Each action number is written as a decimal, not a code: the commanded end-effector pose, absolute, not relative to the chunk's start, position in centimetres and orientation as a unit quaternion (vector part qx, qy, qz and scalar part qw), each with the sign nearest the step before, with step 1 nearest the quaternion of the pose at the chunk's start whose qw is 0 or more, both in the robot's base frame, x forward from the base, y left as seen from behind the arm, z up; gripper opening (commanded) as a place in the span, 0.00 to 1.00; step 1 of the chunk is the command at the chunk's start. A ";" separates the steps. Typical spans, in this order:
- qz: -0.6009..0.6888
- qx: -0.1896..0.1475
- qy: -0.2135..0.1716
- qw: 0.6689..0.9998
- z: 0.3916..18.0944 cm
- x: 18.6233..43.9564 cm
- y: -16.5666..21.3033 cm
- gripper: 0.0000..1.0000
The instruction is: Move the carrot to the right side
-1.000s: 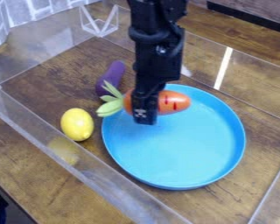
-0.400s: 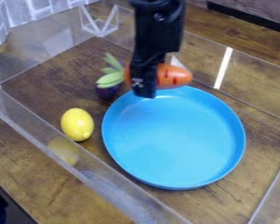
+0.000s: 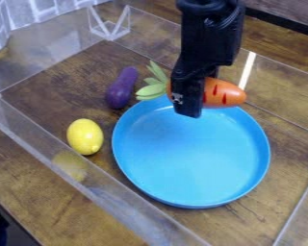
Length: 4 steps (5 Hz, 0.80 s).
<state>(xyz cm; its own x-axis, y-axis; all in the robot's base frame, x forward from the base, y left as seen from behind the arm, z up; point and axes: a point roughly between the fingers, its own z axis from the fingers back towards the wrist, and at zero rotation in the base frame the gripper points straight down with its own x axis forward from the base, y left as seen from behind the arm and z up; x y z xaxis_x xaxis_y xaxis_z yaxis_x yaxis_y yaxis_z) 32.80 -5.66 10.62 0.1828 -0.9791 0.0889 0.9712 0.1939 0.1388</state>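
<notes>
My claw is closed around the middle of the carrot, holding it above the far part of the blue plate. The carrot's orange end points to the right of the view, its green leafy top to the left. The purple eggplant lies beyond the yellow lemon, and both rest on the wooden table, left of the plate.

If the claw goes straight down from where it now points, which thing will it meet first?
Probably the blue plate, near its upper edge, together with the carrot that the claw holds. With one view, the height above it is unclear.
</notes>
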 end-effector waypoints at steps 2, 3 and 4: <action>-0.689 0.019 -0.103 0.717 9.8 31.9 -6.2 0.00; -0.720 0.009 -0.094 0.687 8.7 32.3 -5.6 0.00; -0.748 0.008 -0.090 0.657 8.6 33.2 -4.5 0.00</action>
<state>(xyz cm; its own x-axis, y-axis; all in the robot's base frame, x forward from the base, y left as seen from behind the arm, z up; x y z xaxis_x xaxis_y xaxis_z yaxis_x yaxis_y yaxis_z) 32.19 -4.75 6.85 -0.1307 -0.9854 0.1088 0.9887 -0.1216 0.0872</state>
